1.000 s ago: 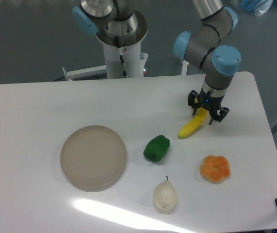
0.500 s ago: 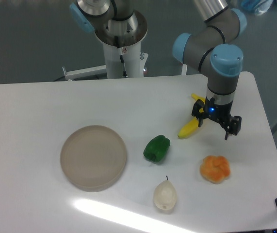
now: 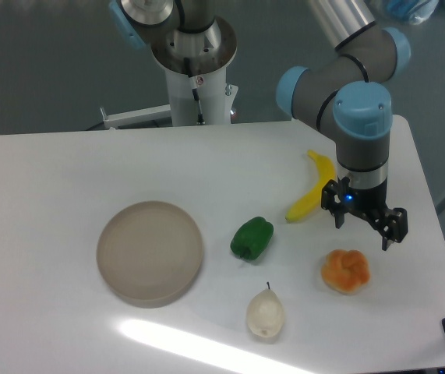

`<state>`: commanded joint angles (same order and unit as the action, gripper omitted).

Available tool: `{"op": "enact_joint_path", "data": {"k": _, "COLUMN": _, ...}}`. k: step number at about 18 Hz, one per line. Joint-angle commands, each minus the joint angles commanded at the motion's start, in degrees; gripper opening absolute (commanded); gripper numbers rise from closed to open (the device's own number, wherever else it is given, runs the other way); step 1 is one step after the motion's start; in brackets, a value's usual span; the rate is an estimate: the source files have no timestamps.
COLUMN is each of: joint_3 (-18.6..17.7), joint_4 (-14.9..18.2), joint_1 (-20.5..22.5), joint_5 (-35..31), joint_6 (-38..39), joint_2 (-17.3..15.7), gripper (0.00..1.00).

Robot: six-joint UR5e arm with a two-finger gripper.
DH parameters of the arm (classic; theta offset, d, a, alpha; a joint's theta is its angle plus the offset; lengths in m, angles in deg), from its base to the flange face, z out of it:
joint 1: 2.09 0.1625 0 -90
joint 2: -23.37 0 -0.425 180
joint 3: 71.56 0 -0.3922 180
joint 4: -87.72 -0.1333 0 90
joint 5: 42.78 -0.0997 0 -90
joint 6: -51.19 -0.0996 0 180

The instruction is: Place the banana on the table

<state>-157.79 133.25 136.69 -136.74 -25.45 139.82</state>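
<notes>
The banana (image 3: 312, 189) lies flat on the white bench (image 3: 66, 164), far right of the middle, resting free with nothing gripping it, so the placing looks done. The pincer (image 3: 365, 227) hangs just to its right with its fingers spread and empty, seemingly off the surface, above the golden-brown bread roll, clear of everything.

Robotics lab: grey-and-blue robot arm (image 3: 339, 78) on white pedestal (image 3: 195, 93) behind glossy white table (image 3: 51, 179), plastic toy fruit (image 3: 345, 270), grey floor (image 3: 35, 62), no home furnishings.
</notes>
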Motion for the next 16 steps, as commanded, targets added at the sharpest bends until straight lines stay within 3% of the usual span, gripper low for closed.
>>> {"op": "enact_joint_path", "data": {"k": 16, "joint_3": 1.59, "joint_4": 0.0, "joint_1": -1.58, "joint_5": -3.16, "joint_6": 0.09, "joint_2": 1.32, "gripper": 1.0}}
